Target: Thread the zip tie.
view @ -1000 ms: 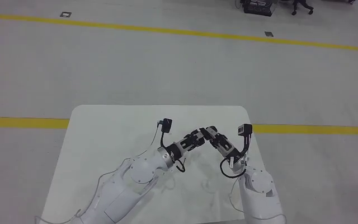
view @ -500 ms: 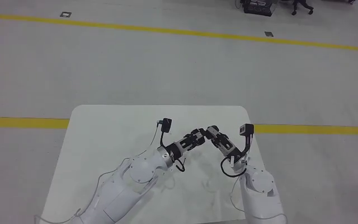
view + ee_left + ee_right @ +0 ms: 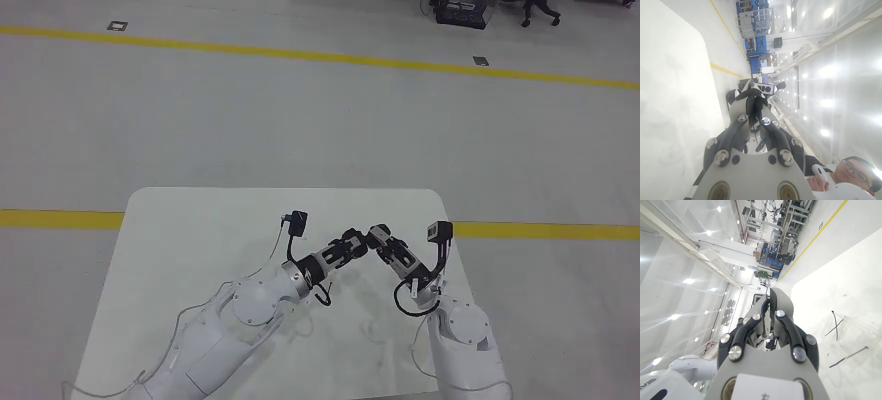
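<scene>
While both arms hang above the counter (image 3: 170,260), we see the left tool (image 3: 357,239) and the right tool (image 3: 375,236) meeting tip to tip in the top view, toward 2 o'clock from the counter's middle. The left tool points to about 2 o'clock and the right tool to about 10 o'clock. The right tool is nearly closed, with no zip tie to be seen between its fingers. The left tool's fingers are pressed together; we cannot tell what, if anything, lies between them. On the counter in the right wrist view sits a clear tray (image 3: 857,330) with two crossed ties (image 3: 835,326) in it, and another tie (image 3: 848,356) lies at its edge.
</scene>
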Robot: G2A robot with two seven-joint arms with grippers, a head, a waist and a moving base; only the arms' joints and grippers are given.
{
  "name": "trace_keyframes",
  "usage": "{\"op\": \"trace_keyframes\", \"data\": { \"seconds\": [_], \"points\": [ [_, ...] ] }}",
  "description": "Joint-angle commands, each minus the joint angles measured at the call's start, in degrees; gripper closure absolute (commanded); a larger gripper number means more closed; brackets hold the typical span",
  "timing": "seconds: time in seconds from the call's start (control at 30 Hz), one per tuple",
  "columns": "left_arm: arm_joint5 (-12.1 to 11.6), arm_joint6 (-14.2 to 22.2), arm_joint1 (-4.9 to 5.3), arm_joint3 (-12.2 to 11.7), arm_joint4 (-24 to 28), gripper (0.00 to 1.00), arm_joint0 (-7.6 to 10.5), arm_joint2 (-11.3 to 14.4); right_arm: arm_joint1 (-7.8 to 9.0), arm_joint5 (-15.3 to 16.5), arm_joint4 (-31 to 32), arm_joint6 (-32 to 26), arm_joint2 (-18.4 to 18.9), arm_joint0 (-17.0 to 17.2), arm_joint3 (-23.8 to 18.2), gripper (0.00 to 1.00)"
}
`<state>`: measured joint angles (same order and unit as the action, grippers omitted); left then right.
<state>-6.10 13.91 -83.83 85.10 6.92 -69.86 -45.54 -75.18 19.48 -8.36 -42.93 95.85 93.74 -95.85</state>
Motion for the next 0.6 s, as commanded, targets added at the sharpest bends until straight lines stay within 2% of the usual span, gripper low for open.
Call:
{"op": "trace_keyframes", "data": {
  "seconds": [0.0, 0.03, 0.07, 0.43, 0.47, 0.5, 0.53, 0.57],
  "points": [
    [-0.03, -0.07, 0.01, -0.02, -0.02, 1.00, 0.04, 0.03, 0.02, 0.00, -0.25, -0.02, 0.07, -0.05, -0.08, 0.67],
    [-0.04, -0.09, 0.01, -0.03, -0.03, 1.00, 0.06, 0.05, 0.03, 0.00, -0.36, 0.01, 0.10, -0.05, -0.10, 0.52],
    [-0.05, -0.11, 0.02, -0.03, -0.06, 1.00, 0.08, 0.05, 0.03, 0.00, -0.47, 0.04, 0.13, -0.05, -0.11, 0.00],
    [0.09, -0.01, 0.11, -0.07, -0.06, 1.00, 0.18, 0.18, 0.11, 0.00, -1.03, 0.75, 1.11, -0.24, 0.18, 0.00],
    [0.10, 0.02, 0.12, -0.07, -0.03, 1.00, 0.17, 0.20, 0.11, 0.00, -1.06, 0.73, 1.11, -0.29, 0.24, 0.11],
    [0.12, 0.05, 0.12, -0.07, -0.01, 1.00, 0.17, 0.22, 0.11, 0.00, -1.08, 0.71, 1.11, -0.35, 0.30, 0.30],
    [0.15, 0.09, 0.13, -0.08, -0.01, 1.00, 0.17, 0.25, 0.10, 0.00, -1.10, 0.69, 1.07, -0.45, 0.38, 0.55],
    [0.17, 0.11, 0.14, -0.08, -0.01, 1.00, 0.16, 0.26, 0.10, 0.00, -1.11, 0.69, 1.02, -0.53, 0.43, 0.59]
  ]
}}
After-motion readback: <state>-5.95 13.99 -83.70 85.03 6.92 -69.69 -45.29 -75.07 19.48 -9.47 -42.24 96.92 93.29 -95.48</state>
